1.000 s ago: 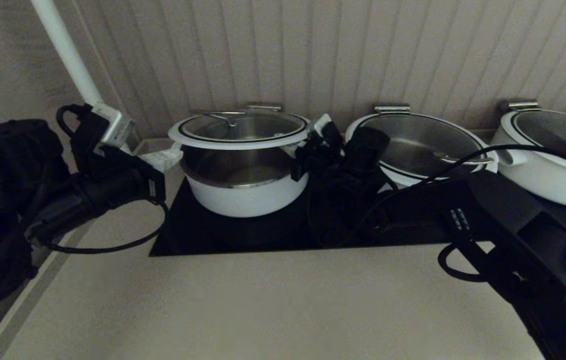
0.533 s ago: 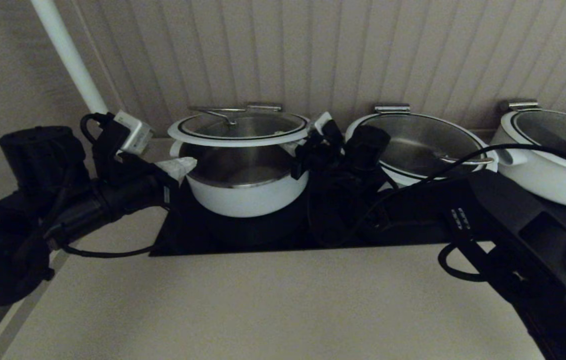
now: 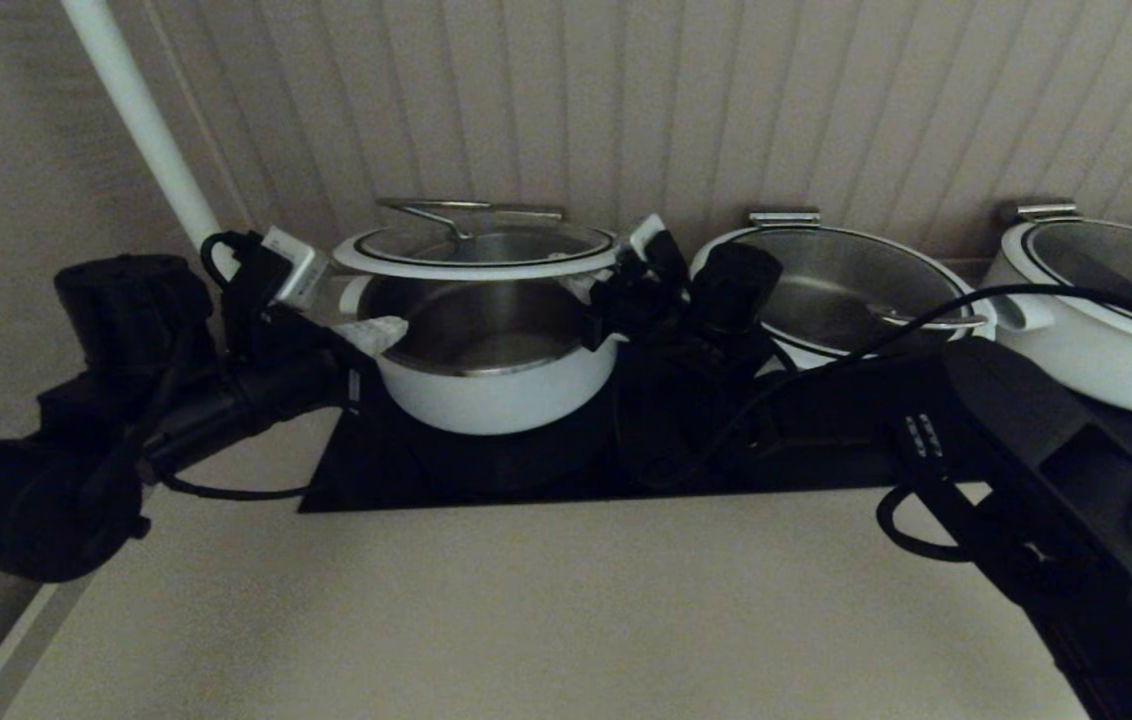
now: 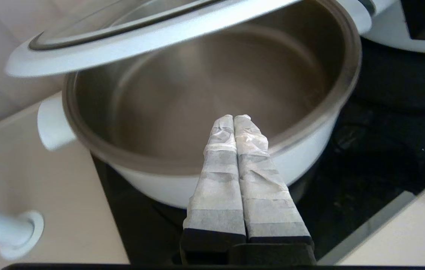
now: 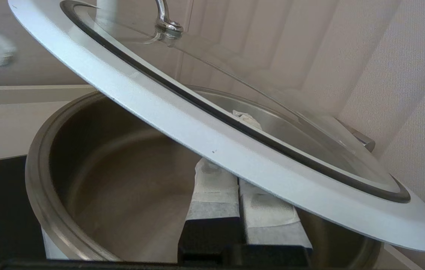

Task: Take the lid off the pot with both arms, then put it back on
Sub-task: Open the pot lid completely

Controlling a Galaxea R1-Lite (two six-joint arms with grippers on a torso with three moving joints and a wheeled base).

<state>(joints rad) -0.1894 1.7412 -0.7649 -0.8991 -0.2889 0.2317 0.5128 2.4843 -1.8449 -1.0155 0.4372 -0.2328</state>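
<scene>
The lid (image 3: 474, 252) hangs tilted above the open pot (image 3: 486, 385) on the black cooktop. My right gripper (image 3: 594, 290) is shut, and its fingers (image 5: 212, 187) lie under the lid's white rim (image 5: 205, 131), which rests on them. My left gripper (image 3: 384, 330) is shut and empty, with its fingertips (image 4: 234, 120) over the pot's left rim (image 4: 212, 165), below the lid (image 4: 141, 41) and apart from it. The pot's steel inside (image 5: 122, 180) is bare. What else bears the lid is hidden.
Two wider white pots (image 3: 846, 290) (image 3: 1106, 320) stand to the right on the cooktop (image 3: 486, 475). A white pole (image 3: 141, 110) rises at the back left. A ribbed wall stands close behind. Beige counter (image 3: 526, 610) lies in front.
My left arm has moved right, bringing its shut fingers from beside the pot to over its left rim. The lid has risen a little on the right fingers.
</scene>
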